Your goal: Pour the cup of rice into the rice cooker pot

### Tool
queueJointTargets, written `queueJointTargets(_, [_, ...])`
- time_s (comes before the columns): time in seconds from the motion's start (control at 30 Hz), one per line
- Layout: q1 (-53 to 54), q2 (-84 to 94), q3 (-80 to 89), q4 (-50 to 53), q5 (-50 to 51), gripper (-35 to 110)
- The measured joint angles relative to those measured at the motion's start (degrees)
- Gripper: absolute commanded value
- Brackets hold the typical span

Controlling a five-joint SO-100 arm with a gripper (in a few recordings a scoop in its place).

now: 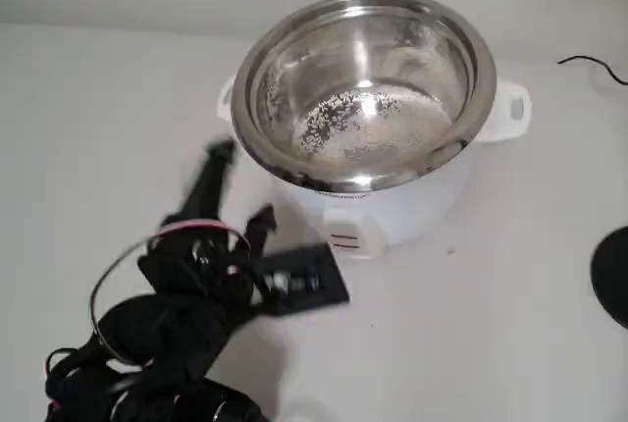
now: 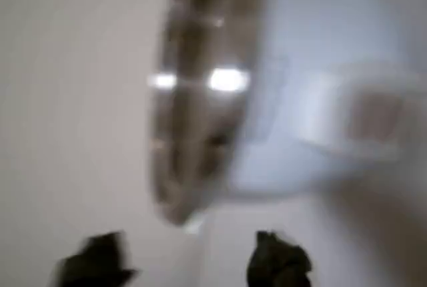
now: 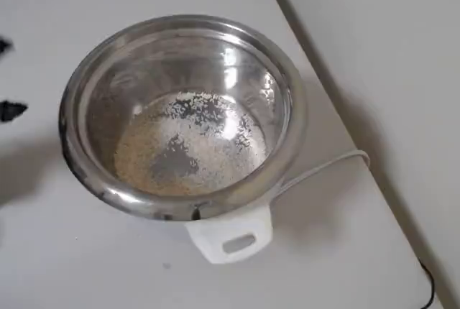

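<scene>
Overhead view: we see the large round shiny stainless-steel rice cooker pot (image 1: 363,88) seated in its white cooker body (image 1: 392,211) on the white table (image 1: 98,128), a side handle sticking out at the right and a front switch with red lines facing the camera. The rice (image 1: 368,128), a thin patchy layer of small white grains, lies on the pot's bottom. The black two-finger gripper (image 1: 240,186) sits lower left of the cooker, just beside its wall, blurred; its 2 fingers stand apart with nothing between them. A thin black cable (image 1: 594,67) lies at the right edge.

Wrist view: very blurred. We make out the steel pot rim (image 2: 200,93) turned on its side, the white body (image 2: 313,120) right of it, and 2 dark fingertips (image 2: 277,257) at the bottom, spread wide with bare table between. Gripper (image 2: 187,260) holds nothing.

Fixed view: the pot (image 3: 183,36) is centred, rice (image 3: 190,147) spread over its floor with bare steel patches showing through. A white handle (image 3: 230,237) points down-frame, and a white cord (image 3: 323,167) runs off right. 2 dark finger ends (image 3: 11,110) poke in at the left edge, apart from the pot.
</scene>
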Motion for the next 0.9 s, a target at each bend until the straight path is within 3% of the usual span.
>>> queueJointTargets(0.13, [1.0, 0.2, 0.0, 8.5, 0.9, 0])
queueJointTargets(0.4, [2.5, 0.2, 4.7, 18.3, 0.4, 0])
queueJointTargets(0.9, [10.0, 0.2, 24.3, 11.8, 0.8, 0])
